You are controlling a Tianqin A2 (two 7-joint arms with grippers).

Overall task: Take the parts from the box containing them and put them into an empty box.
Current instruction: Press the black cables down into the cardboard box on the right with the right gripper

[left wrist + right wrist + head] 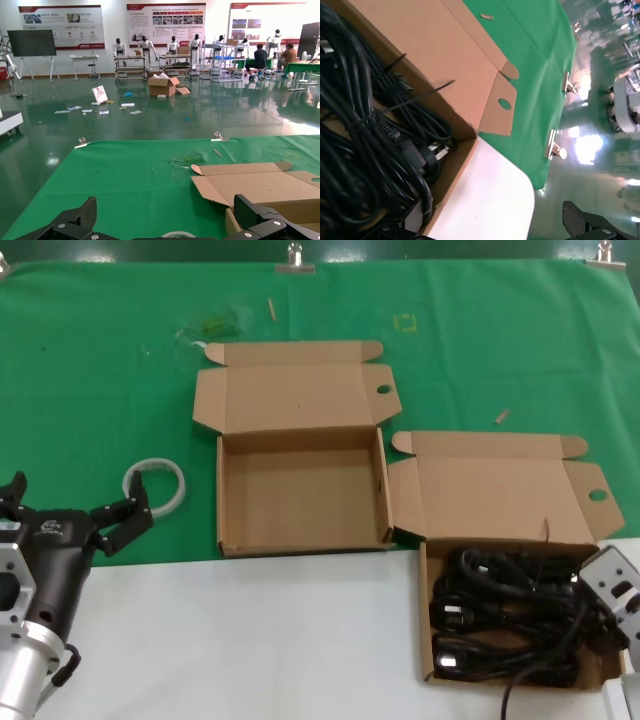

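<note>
The right gripper is sitting at the near right corner of the full box, touching the black cords; its fingers are spread wide in the right wrist view, with nothing between them. The left gripper is waiting at the near left, over the edge where the green cloth is meeting the white table, its fingers parted wide and holding nothing.

The empty box is lying open in the middle of the scene, its lid flap folded away to the far side, and nothing is sitting inside it. The full box is resting just to its right and nearer, with all the cords piled in a tangle (some bundled with ties, plugs showing here and there).

Judging by this, the work is only beginning: no cord has been moved yet, and every one is left to carry over.

A white tape ring is lying beside the left gripper.
</note>
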